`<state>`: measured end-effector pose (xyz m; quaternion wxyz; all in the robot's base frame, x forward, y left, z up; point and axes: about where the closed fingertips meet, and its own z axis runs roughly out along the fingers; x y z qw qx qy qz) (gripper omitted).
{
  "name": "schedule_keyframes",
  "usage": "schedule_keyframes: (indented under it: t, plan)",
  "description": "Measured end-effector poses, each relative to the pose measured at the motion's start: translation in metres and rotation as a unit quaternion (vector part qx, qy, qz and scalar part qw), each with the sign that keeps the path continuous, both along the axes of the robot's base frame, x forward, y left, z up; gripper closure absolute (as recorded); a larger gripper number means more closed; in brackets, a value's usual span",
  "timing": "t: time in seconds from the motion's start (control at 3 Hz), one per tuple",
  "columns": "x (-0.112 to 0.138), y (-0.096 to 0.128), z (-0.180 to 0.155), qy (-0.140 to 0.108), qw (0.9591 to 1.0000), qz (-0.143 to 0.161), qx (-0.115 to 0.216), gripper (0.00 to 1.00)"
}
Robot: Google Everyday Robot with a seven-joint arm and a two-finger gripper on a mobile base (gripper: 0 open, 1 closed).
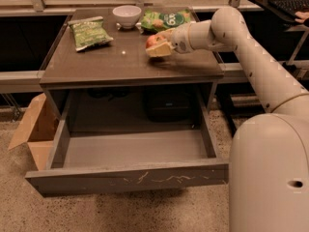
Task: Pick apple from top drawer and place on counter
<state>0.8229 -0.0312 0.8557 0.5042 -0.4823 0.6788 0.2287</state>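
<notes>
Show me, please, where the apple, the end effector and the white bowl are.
apple [152, 39]: camera view, its red top.
end effector [158, 49]: camera view, between its fingertips, over the counter [96, 64], shut on the apple.
white bowl [127, 16]: camera view, its outer wall.

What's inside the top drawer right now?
A black object shows at the back of the open top drawer's grey floor; the strip just behind its front panel is covered. The gripper holds the apple above the counter.

The arm [251, 52] is showing glossy cream-white shells in smooth tapering segments, and the bulky rounded body [270, 178] is wearing the same, with one small dark hole. Its pale-yellow gripper [157, 46] is clasping the apple [152, 39] over the counter [96, 62].
</notes>
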Motion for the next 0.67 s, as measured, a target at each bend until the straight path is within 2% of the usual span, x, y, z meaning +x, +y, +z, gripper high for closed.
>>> schedule_keyframes:
  t: [0.67]
  plan:
    - [0.0016,0.0001,-0.0024,0.001,1.0,0.002,-0.003,0.12]
